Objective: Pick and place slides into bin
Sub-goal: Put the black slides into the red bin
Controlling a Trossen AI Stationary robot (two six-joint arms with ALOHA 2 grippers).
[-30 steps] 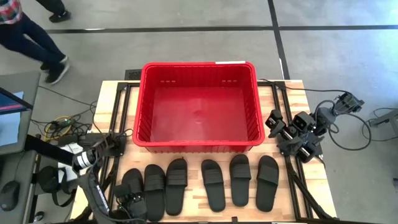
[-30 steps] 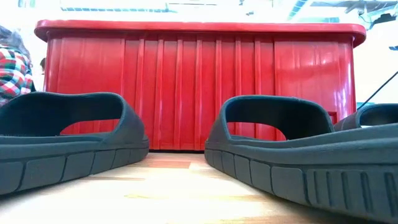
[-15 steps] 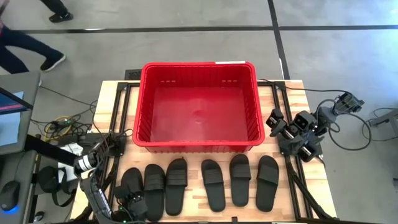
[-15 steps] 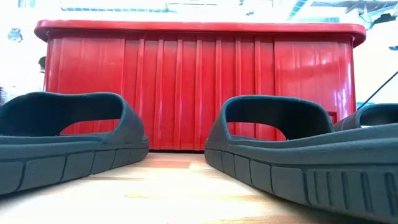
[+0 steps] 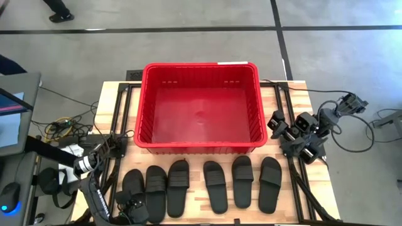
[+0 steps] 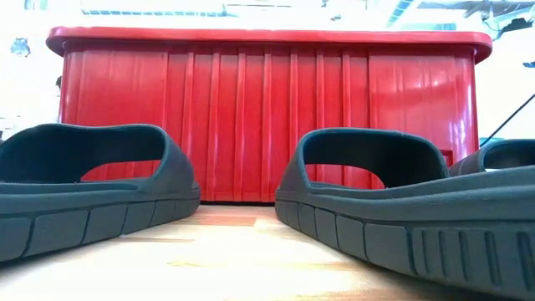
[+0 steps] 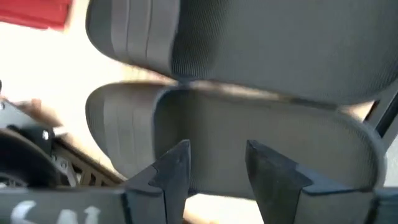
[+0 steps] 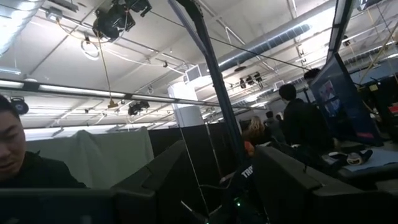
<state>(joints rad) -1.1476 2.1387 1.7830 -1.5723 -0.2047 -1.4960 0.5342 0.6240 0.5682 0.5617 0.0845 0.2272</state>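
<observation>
Six black slides lie sole-down in a row along the table's near edge, in front of the red bin. Two of them fill the low view, with the bin's ribbed wall behind. My left gripper is open, pointing down over the near end of the leftmost slide. The second slide lies beside it. My right gripper waits open at the table's right side, pointing up at the ceiling. My left gripper's fingers stand close over the leftmost slide near its outer edge, coming from above. I cannot tell whether they touch it. The slide lies flat on the table.
The bin's inside holds nothing and takes up the table's middle and far part. Black frame rails run along the table's left and right sides. Cables and gear lie left of the table. Bare wood shows between the bin and the slides.
My left gripper has gone a little toward the table's near edge over the leftmost slide. A person beyond the table's far left has walked mostly out of view. The slides and the bin have kept still.
</observation>
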